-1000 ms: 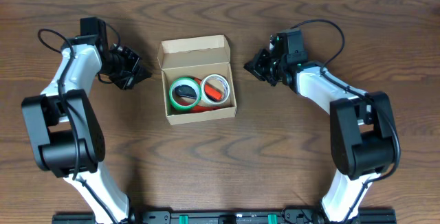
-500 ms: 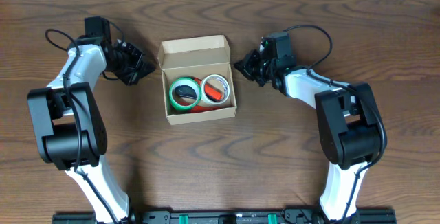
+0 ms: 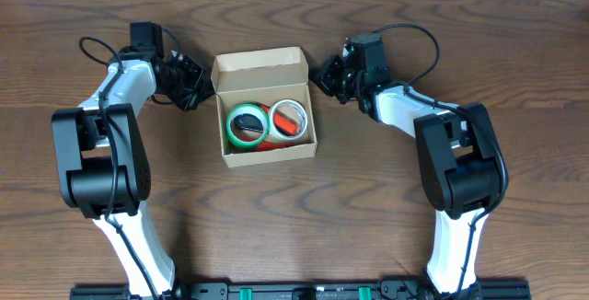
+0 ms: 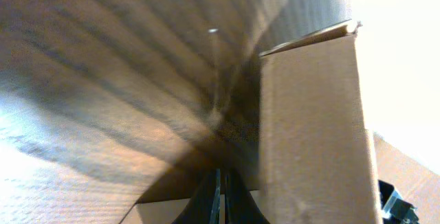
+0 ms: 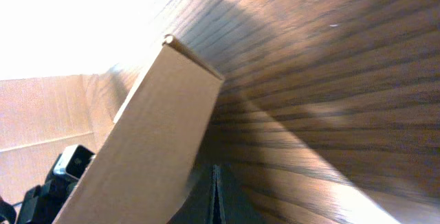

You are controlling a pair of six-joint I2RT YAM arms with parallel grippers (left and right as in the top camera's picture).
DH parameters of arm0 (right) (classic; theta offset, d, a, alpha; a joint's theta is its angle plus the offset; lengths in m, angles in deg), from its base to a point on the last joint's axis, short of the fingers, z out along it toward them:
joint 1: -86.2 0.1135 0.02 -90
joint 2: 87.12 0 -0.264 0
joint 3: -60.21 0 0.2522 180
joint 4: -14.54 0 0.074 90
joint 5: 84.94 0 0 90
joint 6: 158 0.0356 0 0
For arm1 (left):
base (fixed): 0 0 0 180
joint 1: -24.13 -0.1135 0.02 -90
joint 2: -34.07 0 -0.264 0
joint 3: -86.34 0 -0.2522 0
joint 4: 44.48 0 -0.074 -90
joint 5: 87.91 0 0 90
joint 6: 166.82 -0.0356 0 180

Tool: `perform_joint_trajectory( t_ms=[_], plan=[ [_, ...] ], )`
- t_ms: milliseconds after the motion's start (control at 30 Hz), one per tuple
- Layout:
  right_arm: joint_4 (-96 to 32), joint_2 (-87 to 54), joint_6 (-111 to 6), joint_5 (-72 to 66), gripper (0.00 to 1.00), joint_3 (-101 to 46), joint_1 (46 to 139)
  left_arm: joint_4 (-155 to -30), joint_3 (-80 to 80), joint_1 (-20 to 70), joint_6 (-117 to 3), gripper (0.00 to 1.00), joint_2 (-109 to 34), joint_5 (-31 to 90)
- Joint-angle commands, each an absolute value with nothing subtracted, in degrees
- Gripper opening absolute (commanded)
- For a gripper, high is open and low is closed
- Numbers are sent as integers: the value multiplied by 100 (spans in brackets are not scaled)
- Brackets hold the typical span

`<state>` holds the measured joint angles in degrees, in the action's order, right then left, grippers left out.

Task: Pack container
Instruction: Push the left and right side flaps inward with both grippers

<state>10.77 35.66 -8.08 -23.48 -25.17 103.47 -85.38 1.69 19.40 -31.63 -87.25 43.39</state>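
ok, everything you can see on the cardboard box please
The container is a small, plain tan cardboard box, sitting flat on the wooden table and open. Its attached lid flap stands back at the far side. Inside lie a green tape roll and a white roll, side by side. The shut left claw and right claw flank the flap's ends; contact can't be confirmed.

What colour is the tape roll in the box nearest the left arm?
The tape roll is green, clearest in the overhead view.
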Motion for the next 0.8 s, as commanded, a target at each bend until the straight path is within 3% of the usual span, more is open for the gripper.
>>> perform_joint_trajectory(
  t_ms=[0, 467, 767],
  plan=[
    [1121, 3739, -854, -2254, 1, -2635, 10487, -8441, 278, 1936, -3137, 5, -8771, 4522],
    [1738, 3964, -1309, -2354, 1, -2637, 10684, -8234, 278, 2006, -3196, 5, -8771, 4833],
    [2079, 3953, -2607, -2671, 1, -2641, 10588, -8118, 278, 1999, -3655, 5, -8771, 4865]
  ],
)
